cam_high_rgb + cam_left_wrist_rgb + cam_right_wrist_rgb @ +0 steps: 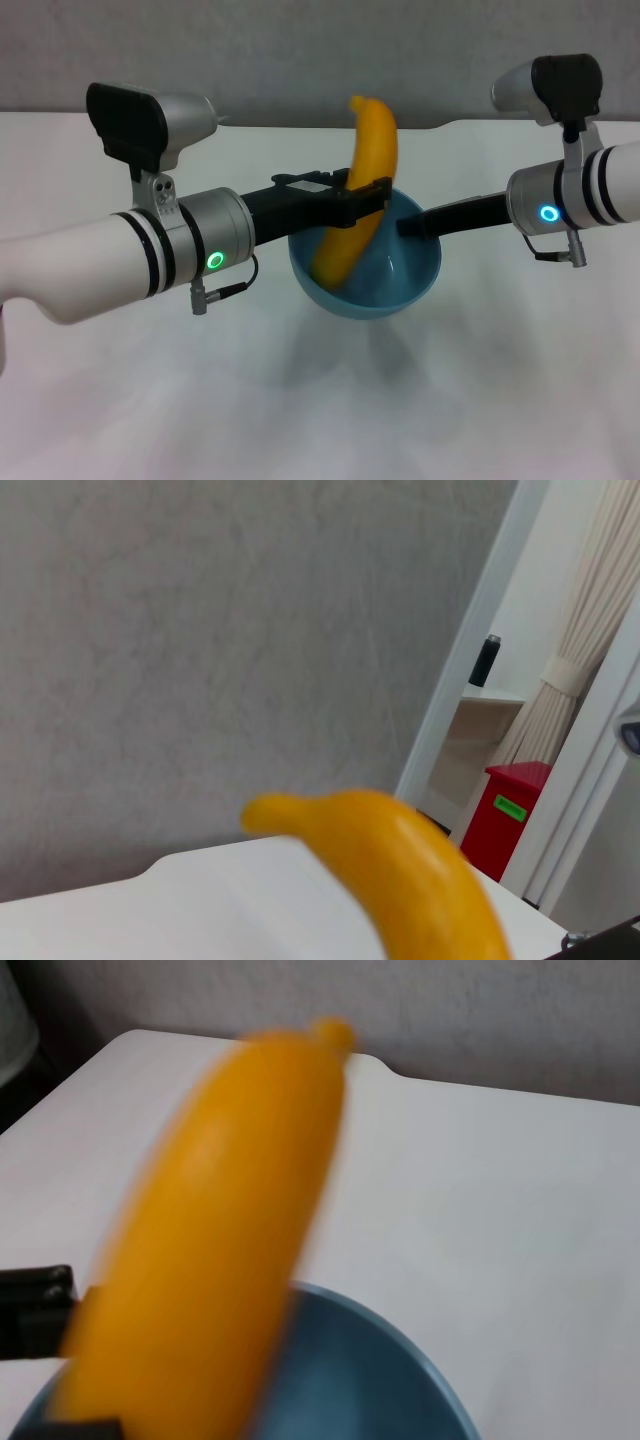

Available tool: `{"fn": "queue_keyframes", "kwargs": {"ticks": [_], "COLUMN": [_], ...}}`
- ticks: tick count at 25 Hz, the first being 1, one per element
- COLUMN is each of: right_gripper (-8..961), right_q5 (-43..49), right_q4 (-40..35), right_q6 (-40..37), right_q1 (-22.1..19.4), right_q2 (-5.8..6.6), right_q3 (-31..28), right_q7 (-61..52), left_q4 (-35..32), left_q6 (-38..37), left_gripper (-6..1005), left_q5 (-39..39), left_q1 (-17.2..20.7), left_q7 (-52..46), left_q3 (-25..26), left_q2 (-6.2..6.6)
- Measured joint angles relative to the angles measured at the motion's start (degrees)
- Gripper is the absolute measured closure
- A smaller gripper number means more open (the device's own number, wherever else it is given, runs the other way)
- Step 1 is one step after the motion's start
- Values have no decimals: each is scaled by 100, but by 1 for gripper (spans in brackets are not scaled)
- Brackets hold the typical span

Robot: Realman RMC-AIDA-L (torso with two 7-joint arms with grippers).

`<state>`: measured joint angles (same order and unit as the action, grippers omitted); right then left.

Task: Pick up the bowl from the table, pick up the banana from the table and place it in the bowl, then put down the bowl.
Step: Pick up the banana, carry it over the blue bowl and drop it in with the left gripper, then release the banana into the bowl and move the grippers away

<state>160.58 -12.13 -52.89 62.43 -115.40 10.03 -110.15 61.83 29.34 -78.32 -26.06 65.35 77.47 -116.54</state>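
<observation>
Standing nearly upright, the banana (358, 190) has its lower end down inside the bowl (372, 275) and its upper end poking well above the rim; the left gripper (362, 197) is clamped across its middle, black fingers wrapped on the yellow skin; the bowl is light blue, held up off the table (320, 400), with a faint shadow beneath it; the right gripper (412, 226) comes in from the right and pinches the bowl's rim, closed on it; left wrist view shows the banana (400, 865) close up with the table edge (200, 890) behind; right wrist view shows the banana (210, 1250) over the bowl (360, 1380); beyond the table sit a red box (505, 815) and a curtain (590, 650).
</observation>
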Motion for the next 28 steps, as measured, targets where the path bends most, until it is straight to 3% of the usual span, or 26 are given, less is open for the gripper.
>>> {"fn": "queue_keyframes", "kwargs": {"ticks": [3, 9, 12, 18, 23, 28], "right_gripper": [863, 860, 859, 856, 854, 852], "right_q5": [3, 20, 32, 35, 37, 37], "right_q4": [0, -13, -47, -146, -150, -164], "right_q6": [-1, -3, -12, -26, -28, -28], "right_q1": [7, 3, -23, -64, -78, -64], "right_q2": [0, 0, 4, 8, 16, 18], "right_q3": [-1, -1, 26, 149, 210, 357], "right_q7": [-15, -41, -92, -243, -330, -401], "left_q4": [-5, -153, -118, -81, -131, -96], "left_q6": [-1, -10, -41, -185, -309, -1351], "left_gripper": [463, 248, 191, 98, 103, 108], "left_q5": [47, 472, 512, 516, 520, 529], "left_q1": [-5, -5, -4, 29, 92, 286], "left_q7": [30, 279, 477, 1170, 2710, 5122], "left_q3": [-10, -13, 32, 766, 1362, 954], "left_q2": [0, 0, 2, 7, -1, -36]}}
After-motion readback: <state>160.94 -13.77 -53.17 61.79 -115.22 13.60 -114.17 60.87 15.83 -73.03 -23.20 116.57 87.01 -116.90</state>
